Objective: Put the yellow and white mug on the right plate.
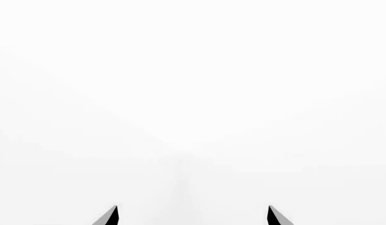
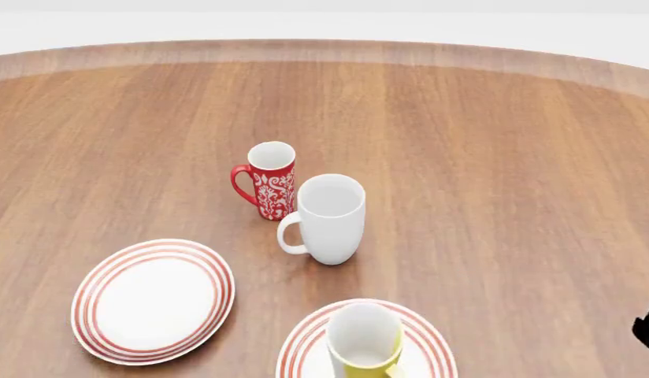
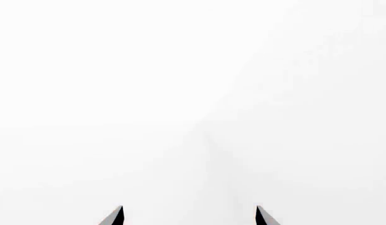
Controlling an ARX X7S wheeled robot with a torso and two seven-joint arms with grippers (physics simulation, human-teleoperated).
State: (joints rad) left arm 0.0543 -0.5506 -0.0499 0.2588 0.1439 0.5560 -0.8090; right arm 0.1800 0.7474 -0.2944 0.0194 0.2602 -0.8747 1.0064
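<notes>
Sitting upright on the right plate (image 2: pixel 430 340) is the yellow and white mug (image 2: pixel 365 340), handle turned toward the robot, so from how things lie the placing looks done. Landmark is the white mug (image 2: pixel 331 218): our target stands just nearer the robot than it, the red mug (image 2: pixel 267 179) just beyond it to the left, the other plate (image 2: pixel 153 300) off to its near left. I'd judge that mug stiff, glazed, slippery and chippable, light enough for one arm; best taken across the rim and wall, or by the handle. Left gripper (image 1: pixel 193 216): tips spread wide, nothing between them, only white beyond. Right gripper (image 3: pixel 189 216): likewise spread, empty, touching nothing.
</notes>
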